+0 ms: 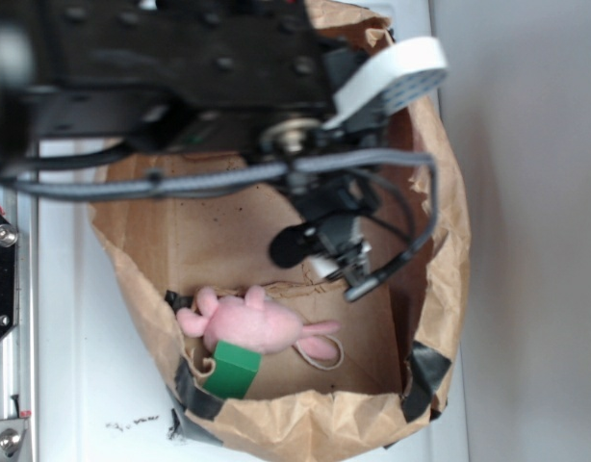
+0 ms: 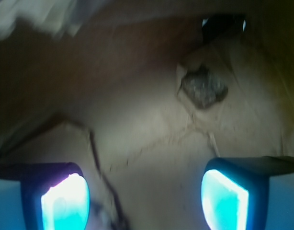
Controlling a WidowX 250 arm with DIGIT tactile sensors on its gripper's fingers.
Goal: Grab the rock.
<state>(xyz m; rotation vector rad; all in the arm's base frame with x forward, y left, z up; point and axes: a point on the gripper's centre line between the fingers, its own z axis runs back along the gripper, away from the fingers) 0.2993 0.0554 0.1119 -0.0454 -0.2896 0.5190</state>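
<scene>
In the wrist view the rock (image 2: 203, 86), a small dark, mottled, lumpy chunk, lies on the brown paper floor, ahead of my gripper (image 2: 144, 194) and to the right of its centre line. The jaws stand wide apart with only bare paper between them; the two pads (image 2: 65, 203) glow cyan at the bottom corners. In the exterior view my gripper (image 1: 326, 258) hangs inside the cut-down paper bag (image 1: 440, 241), above its floor. The rock does not show there; the arm covers that part of the floor.
A pink plush toy (image 1: 252, 322) lies at the bag's front left with a green block (image 1: 233, 371) leaning against it. A loose rubber band (image 1: 320, 358) lies beside the plush. The crumpled bag walls rise all round. The arm's body (image 1: 170, 67) fills the top.
</scene>
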